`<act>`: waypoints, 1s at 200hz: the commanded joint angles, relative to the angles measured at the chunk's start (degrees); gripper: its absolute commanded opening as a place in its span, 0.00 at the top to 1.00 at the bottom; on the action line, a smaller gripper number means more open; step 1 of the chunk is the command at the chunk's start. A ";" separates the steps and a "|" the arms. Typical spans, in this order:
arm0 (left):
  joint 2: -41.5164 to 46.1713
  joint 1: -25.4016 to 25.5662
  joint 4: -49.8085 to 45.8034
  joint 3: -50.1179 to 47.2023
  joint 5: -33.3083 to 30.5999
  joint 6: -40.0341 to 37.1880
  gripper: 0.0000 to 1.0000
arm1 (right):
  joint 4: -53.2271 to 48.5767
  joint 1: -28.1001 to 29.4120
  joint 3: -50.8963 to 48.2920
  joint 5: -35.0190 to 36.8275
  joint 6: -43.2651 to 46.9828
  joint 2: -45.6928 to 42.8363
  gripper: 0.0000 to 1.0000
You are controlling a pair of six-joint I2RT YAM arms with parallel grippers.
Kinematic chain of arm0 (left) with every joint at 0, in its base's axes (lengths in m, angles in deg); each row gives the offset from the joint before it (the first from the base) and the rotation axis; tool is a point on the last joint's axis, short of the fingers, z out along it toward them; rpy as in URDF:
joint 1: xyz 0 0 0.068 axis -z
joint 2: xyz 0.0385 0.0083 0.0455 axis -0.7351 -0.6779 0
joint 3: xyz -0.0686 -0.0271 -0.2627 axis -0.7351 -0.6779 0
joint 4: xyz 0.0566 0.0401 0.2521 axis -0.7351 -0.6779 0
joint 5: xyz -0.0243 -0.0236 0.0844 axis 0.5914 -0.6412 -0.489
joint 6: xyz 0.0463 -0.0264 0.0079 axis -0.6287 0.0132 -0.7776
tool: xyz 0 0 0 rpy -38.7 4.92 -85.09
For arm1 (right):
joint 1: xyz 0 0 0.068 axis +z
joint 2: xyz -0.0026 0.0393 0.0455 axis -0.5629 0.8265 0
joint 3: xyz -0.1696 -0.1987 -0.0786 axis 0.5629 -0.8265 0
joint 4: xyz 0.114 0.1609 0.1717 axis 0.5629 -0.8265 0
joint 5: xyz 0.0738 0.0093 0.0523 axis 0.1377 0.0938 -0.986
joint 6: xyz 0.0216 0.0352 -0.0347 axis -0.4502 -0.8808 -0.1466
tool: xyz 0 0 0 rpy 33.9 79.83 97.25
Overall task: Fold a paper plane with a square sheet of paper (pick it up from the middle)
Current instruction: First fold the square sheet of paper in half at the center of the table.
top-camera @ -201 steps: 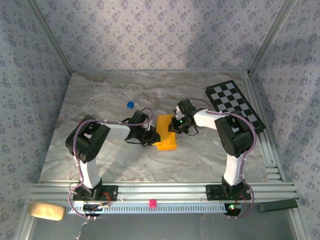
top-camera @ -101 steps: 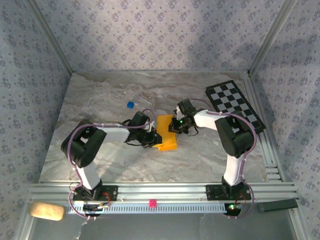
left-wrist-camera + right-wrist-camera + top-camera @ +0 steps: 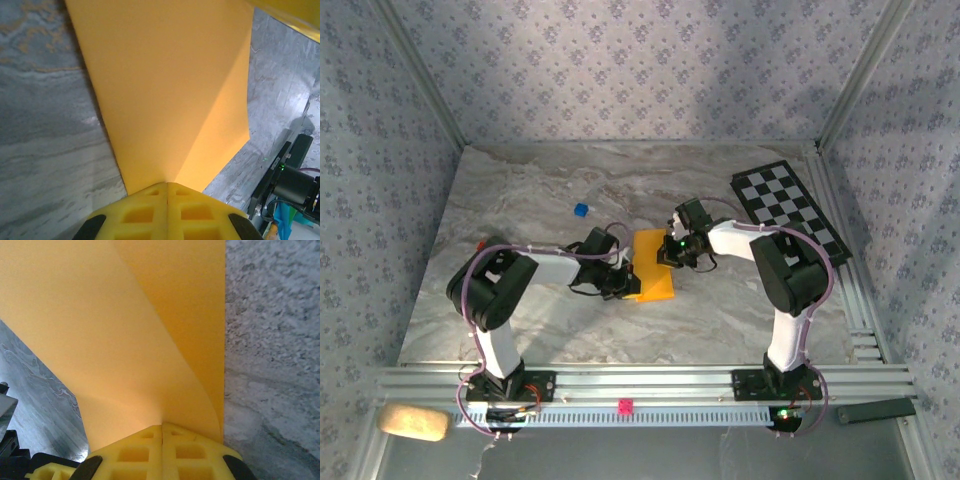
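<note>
Square sheet of paper (image 3: 653,268), thin, plain orange-yellow and creased into a narrower oblong, sits near the middle of the grey marbled table (image 3: 520,190), between the two arms. The left gripper (image 3: 623,278) is at its left edge and the right gripper (image 3: 672,252) about midway along its right edge. In the left wrist view the yellow waffle-patterned fingers (image 3: 140,215) are pressed together on the sheet, which runs out from their seam with a fold line slanting across it. The right gripper's yellow fingers (image 3: 135,455) likewise meet, pinching the paper, which curves in a soft bend from the tips. A tiny blue cube (image 3: 581,210) lies well apart towards the far left, and a black-and-white checkered board (image 3: 785,208) lies by the table's right edge.
</note>
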 commanded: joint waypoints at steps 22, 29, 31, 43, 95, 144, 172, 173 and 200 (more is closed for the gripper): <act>0.49 0.57 -12.03 -0.52 -2.55 -4.05 0.99 | -9.59 -0.02 -3.57 7.58 -0.06 3.38 1.00; 0.76 0.73 -12.18 -0.50 -2.68 -4.34 0.98 | -9.40 0.02 -3.66 7.57 -0.07 3.37 1.00; 0.84 0.78 -12.27 -0.63 -2.72 -4.40 0.98 | -9.42 0.00 -3.73 7.54 -0.09 3.45 1.00; 1.41 1.21 -12.59 -0.63 -2.89 -5.09 0.97 | -9.36 -0.06 -3.76 7.42 -0.03 3.42 1.00; 4.14 2.49 -16.11 -0.14 -5.35 -9.84 0.93 | -9.82 -0.14 -3.93 7.89 0.34 3.33 1.00; 5.95 4.75 -18.09 1.90 -7.19 -11.56 0.91 | -9.66 -0.03 -4.37 8.02 0.26 3.24 1.00; 10.71 4.36 -14.75 1.73 -7.79 -8.57 0.91 | -9.31 -0.04 -4.46 7.34 0.55 3.32 1.00; 10.84 4.31 -14.68 1.76 -7.90 -8.51 0.91 | -9.26 0.00 -4.46 7.29 0.58 3.28 1.00; 10.55 -0.11 -10.63 3.01 -4.58 -6.00 0.91 | -9.34 -0.06 -4.05 5.83 2.11 3.37 1.00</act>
